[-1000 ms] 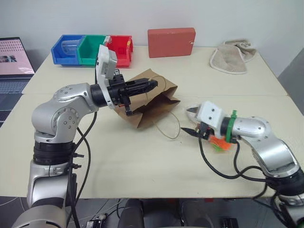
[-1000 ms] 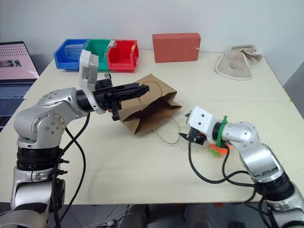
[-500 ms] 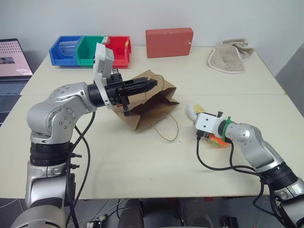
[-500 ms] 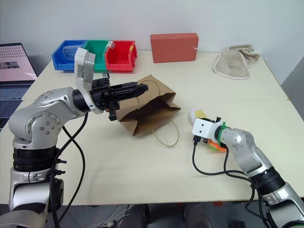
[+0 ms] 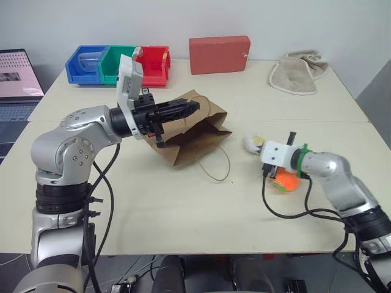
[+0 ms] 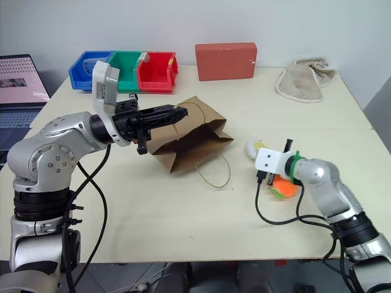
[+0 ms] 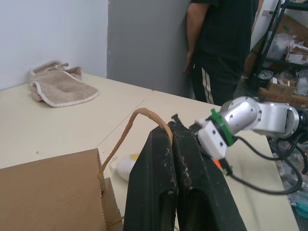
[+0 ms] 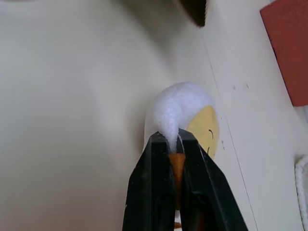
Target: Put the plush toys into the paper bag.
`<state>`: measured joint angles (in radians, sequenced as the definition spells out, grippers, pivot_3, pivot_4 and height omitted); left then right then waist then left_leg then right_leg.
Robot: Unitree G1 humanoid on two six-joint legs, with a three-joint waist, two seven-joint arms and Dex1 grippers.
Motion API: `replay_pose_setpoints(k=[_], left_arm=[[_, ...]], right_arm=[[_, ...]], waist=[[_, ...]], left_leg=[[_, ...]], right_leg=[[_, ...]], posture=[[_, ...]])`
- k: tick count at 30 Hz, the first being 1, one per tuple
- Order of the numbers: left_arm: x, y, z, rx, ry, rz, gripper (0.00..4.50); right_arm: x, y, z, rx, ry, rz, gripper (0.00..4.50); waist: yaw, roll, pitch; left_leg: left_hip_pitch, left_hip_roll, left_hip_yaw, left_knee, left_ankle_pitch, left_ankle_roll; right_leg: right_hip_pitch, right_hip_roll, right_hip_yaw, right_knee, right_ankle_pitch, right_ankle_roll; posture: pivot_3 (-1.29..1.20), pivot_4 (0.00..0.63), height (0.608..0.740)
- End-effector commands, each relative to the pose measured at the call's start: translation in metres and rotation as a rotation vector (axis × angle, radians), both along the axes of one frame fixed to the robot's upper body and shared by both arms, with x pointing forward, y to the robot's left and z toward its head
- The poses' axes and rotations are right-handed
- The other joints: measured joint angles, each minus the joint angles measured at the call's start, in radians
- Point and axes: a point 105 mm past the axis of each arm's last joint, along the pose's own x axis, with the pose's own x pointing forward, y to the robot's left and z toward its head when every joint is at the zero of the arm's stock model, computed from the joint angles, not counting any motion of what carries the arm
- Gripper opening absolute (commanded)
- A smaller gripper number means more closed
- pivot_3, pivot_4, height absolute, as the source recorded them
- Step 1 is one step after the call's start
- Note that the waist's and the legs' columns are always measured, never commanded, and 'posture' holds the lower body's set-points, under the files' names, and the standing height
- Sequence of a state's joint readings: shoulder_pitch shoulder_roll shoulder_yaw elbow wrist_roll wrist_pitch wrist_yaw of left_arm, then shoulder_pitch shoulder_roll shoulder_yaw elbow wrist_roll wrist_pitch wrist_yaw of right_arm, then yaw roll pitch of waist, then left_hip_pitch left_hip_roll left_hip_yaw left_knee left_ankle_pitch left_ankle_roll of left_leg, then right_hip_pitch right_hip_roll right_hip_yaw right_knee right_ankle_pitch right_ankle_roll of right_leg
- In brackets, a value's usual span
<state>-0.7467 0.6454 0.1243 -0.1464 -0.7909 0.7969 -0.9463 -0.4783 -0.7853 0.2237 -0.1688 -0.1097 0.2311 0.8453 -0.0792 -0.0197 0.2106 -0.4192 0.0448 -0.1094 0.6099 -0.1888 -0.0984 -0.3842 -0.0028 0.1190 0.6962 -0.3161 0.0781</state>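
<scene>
No writing is legible. The left gripper [image 5: 194, 107], clamped on the bag's [image 5: 194, 134] handle [image 7: 139, 118], holds it mid-frame. The right gripper [image 8: 176, 144] pinches the egg toy [image 8: 185, 113] at right; the orange toy [image 5: 287, 180] lies beside it on the worktop [image 5: 153, 207].

Orange fruit toy [image 5: 286, 180] half-hidden behind the right wrist; laptop [image 5: 18, 79] cut off at the frame edge.

cream bench [image 5: 153, 201] set against a plain white wall [image 5: 183, 18]. a laptop [image 5: 18, 79] sits on a side surface at left. grey partition [image 7: 144, 43] and cluttered shelving [image 7: 284, 43] stand beyond.
</scene>
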Motion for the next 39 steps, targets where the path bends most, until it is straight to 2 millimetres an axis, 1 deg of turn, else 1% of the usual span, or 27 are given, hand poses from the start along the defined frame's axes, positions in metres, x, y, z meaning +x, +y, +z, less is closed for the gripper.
replay_pose_setpoints(k=[1,2,3,5,7,10,12,15,18,22,25,28,34,36,37,38,39], left_arm=[[-0.004,0.004,0.015,-0.018,-0.057,-0.003,0.0],[-0.005,0.003,0.015,-0.01,-0.054,-0.017,0.0],[-0.006,0.002,0.014,-0.004,-0.052,-0.027,0.0],[-0.007,0.001,0.015,-0.003,-0.052,-0.035,0.0],[-0.007,0.001,0.016,-0.002,-0.054,-0.038,0.0],[-0.01,0.0,0.016,-0.002,-0.055,-0.05,0.0],[-0.011,-0.002,0.016,-0.002,-0.055,-0.057,0.0],[-0.013,-0.004,0.017,-0.005,-0.056,-0.065,0.0],[-0.014,-0.005,0.017,-0.008,-0.054,-0.07,0.0],[-0.016,-0.006,0.015,-0.009,-0.049,-0.073,0.0],[-0.017,-0.006,0.015,-0.012,-0.047,-0.071,0.0],[-0.017,-0.006,0.014,-0.019,-0.043,-0.068,0.0],[-0.014,-0.007,0.014,-0.033,-0.035,-0.061,0.0],[-0.013,-0.008,0.014,-0.036,-0.037,-0.057,0.0],[-0.011,-0.009,0.013,-0.038,-0.037,-0.055,0.0],[-0.01,-0.009,0.013,-0.041,-0.038,-0.052,0.0],[-0.008,-0.01,0.013,-0.042,-0.038,-0.05,0.0]], right_arm=[[-0.031,0.018,0.034,0.082,0.064,0.148,0.02],[-0.036,0.024,0.044,0.141,0.111,0.156,0.02],[-0.042,0.028,0.05,0.18,0.152,0.165,0.02],[-0.047,0.044,0.061,0.275,0.188,0.187,0.02],[-0.04,0.055,0.064,0.323,0.172,0.159,0.02],[-0.027,0.068,0.059,0.328,0.143,0.128,0.02],[-0.018,0.081,0.056,0.356,0.136,0.117,0.02],[0.001,0.107,0.046,0.422,0.136,0.08,0.02],[0.014,0.124,0.045,0.465,0.117,0.051,0.02],[0.028,0.138,0.049,0.519,0.092,0.011,0.02],[0.034,0.141,0.048,0.538,0.083,-0.01,0.02],[0.041,0.139,0.047,0.535,0.029,-0.042,0.73],[0.039,0.134,0.048,0.534,0.011,-0.045,2.88],[0.036,0.133,0.049,0.533,0.018,-0.034,3.65],[0.032,0.131,0.05,0.53,0.03,-0.02,4.02],[0.024,0.127,0.052,0.527,0.05,0.008,4.33],[0.017,0.125,0.054,0.523,0.064,0.029,4.33]], waist=[[0.001,0.0,0.0],[0.0,0.0,0.0],[-0.001,0.0,0.0],[-0.003,0.0,0.0],[-0.004,0.0,0.0],[-0.002,0.0,0.0],[-0.002,0.0,0.0],[-0.003,0.0,0.0],[-0.004,0.0,0.0],[-0.002,0.0,0.0],[-0.002,0.0,0.0],[-0.001,0.0,0.0],[-0.004,0.0,0.0],[-0.004,0.0,0.0],[-0.004,0.0,0.0],[-0.002,0.0,0.0],[0.0,0.0,0.0]], left_leg=[[0.0,0.0,-0.001,0.0,0.0,0.0],[0.0,0.0,-0.001,0.0,0.0,0.0],[0.0,0.0,-0.001,0.0,0.0,0.0],[0.001,0.0,-0.001,0.0,0.0,0.0],[0.001,0.001,-0.001,0.001,0.0,0.0],[0.001,0.0,-0.001,0.001,0.0,0.0],[0.001,0.0,-0.001,0.001,0.0,0.0],[0.001,0.001,-0.001,0.0,0.0,0.0],[0.0,0.001,-0.001,0.0,0.0,0.0],[-0.001,0.001,-0.001,0.0,0.0,0.0],[-0.001,0.001,-0.001,-0.001,0.0,0.0],[-0.001,0.0,-0.001,-0.001,0.0,0.0],[-0.001,0.001,-0.001,-0.001,0.0,0.0],[-0.001,0.001,-0.001,-0.001,0.0,0.0],[-0.001,0.001,-0.001,-0.001,0.0,0.0],[-0.001,0.001,-0.001,-0.001,0.0,0.0],[-0.002,0.0,-0.002,-0.001,0.0,0.0]], right_leg=[[0.0,0.0,-0.001,0.0,0.0,0.0],[0.0,0.0,-0.001,0.0,0.0,0.0],[0.0,0.0,-0.001,0.0,0.0,0.0],[0.0,0.0,-0.001,0.0,0.0,0.0],[0.0,0.0,-0.001,0.001,0.0,0.0],[0.0,0.001,-0.001,0.001,0.0,0.0],[0.0,0.0,-0.001,0.0,0.0,0.0],[0.0,0.0,-0.001,0.001,0.0,0.0],[-0.001,0.001,-0.001,0.001,0.0,0.0],[-0.002,0.0,-0.001,0.001,0.0,0.0],[-0.002,0.0,-0.002,0.001,0.0,0.0],[-0.002,0.0,-0.002,0.001,0.0,0.0],[-0.002,0.0,-0.002,0.001,0.0,0.0],[-0.002,0.0,-0.002,0.001,0.0,0.0],[-0.002,0.0,-0.002,0.001,0.0,0.0],[-0.002,0.0,-0.002,0.001,0.0,0.0],[-0.002,0.0,-0.002,0.001,0.0,0.0]], posture=[[0.0,0.15,0.74],[0.0,0.15,0.74],[0.0,0.15,0.74],[0.0,0.15,0.74],[0.0,0.15,0.74],[0.0,0.15,0.74],[0.0,0.15,0.74],[0.0,0.15,0.74],[0.0,0.15,0.74],[0.0,0.15,0.74],[0.0,0.15,0.74],[0.0,0.15,0.74],[0.0,0.15,0.74],[0.0,0.15,0.74],[0.0,0.15,0.74],[0.0,0.15,0.74],[0.0,0.15,0.74]])
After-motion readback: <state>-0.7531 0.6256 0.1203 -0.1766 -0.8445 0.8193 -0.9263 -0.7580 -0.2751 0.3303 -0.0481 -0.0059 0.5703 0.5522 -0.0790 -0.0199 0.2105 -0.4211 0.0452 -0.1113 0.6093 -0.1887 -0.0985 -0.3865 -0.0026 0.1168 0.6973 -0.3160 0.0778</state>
